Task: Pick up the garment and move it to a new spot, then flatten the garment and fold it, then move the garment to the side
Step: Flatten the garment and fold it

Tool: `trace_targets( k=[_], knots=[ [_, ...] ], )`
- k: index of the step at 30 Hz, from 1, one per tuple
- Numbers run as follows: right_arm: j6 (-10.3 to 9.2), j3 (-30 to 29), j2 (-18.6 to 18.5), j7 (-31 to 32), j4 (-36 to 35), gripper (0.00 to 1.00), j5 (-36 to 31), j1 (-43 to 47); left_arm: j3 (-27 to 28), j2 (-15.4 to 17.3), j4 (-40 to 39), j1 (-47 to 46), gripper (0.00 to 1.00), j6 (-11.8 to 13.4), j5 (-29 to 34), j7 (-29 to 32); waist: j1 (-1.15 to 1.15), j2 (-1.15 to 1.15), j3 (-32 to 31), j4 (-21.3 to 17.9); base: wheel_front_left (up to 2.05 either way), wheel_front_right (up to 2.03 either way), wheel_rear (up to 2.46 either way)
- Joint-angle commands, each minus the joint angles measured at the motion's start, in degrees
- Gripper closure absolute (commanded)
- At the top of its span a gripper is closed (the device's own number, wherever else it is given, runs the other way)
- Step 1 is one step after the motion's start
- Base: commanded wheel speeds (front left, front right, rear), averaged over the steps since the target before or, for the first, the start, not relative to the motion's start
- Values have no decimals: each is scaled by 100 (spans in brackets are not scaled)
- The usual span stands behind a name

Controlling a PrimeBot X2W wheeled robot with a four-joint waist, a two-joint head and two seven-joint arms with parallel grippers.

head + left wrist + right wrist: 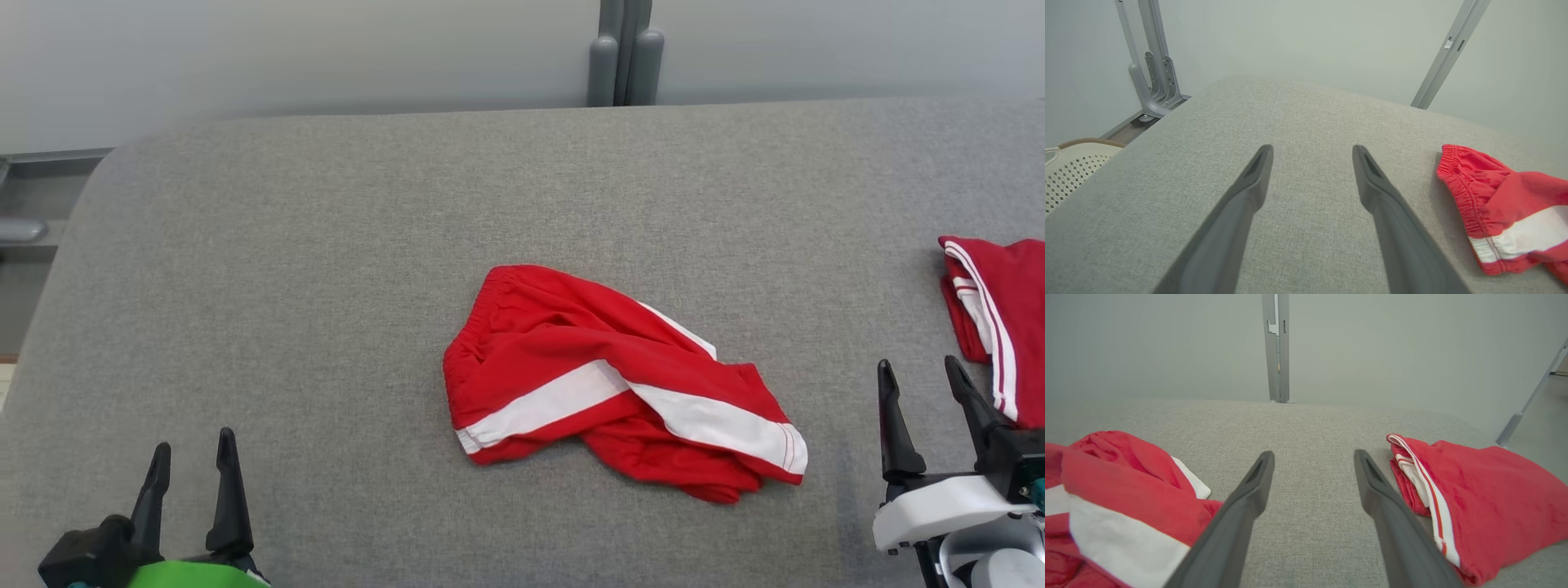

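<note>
Head view: crumpled garment, folded garment – two; left jaws, right jaws – two pairs, spread

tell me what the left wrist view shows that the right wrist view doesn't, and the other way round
Left wrist view, not the right: the left gripper, open with nothing between its fingers, a pale perforated basket past the surface's edge, and a grey metal bracket by the wall.
Right wrist view, not the left: the right gripper, open, and a second red garment with thin white stripes, lying to that gripper's right.
Both: the crumpled red shorts with a broad white band, and the grey padded surface they lie on.
</note>
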Motion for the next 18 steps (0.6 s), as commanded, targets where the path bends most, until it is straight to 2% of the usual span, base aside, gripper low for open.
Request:
trace_targets(
  k=[1, 2, 3, 9, 14, 18],
  knots=[
    [-3, -14, -8, -24, 11, 0, -20, 80, 60, -33, 21, 96, 0, -54, 90, -21, 0, 0, -163, 164, 0, 0, 0],
    [-3, -26, 2, -24, 16, 0, -32, 109, 171, -48, 31, 126, 0, -131, 190, -21, 0, 0, -179, 185, 0, 0, 0],
    [-3, -30, 24, -24, 34, 0, -53, 146, 308, -118, 76, 216, 0, -311, 427, -22, 0, 0, -209, 220, 0, 0, 0],
    [-3, -151, 168, -24, -15, 0, 11, 345, 800, -450, 243, 417, 0, -1028, 850, -19, 0, 0, -374, 253, 0, 0, 0],
    [-3, -295, 254, -24, -8, 0, 40, 500, 1050, -637, 342, 552, 0, -1308, 1096, -19, 0, 0, -493, 183, 0, 0, 0],
    [-3, -273, 296, -24, -17, 0, 16, 552, 1083, -691, 343, 555, 0, -1390, 1173, -19, 0, 0, -502, 98, 0, 0, 0]
  ],
)
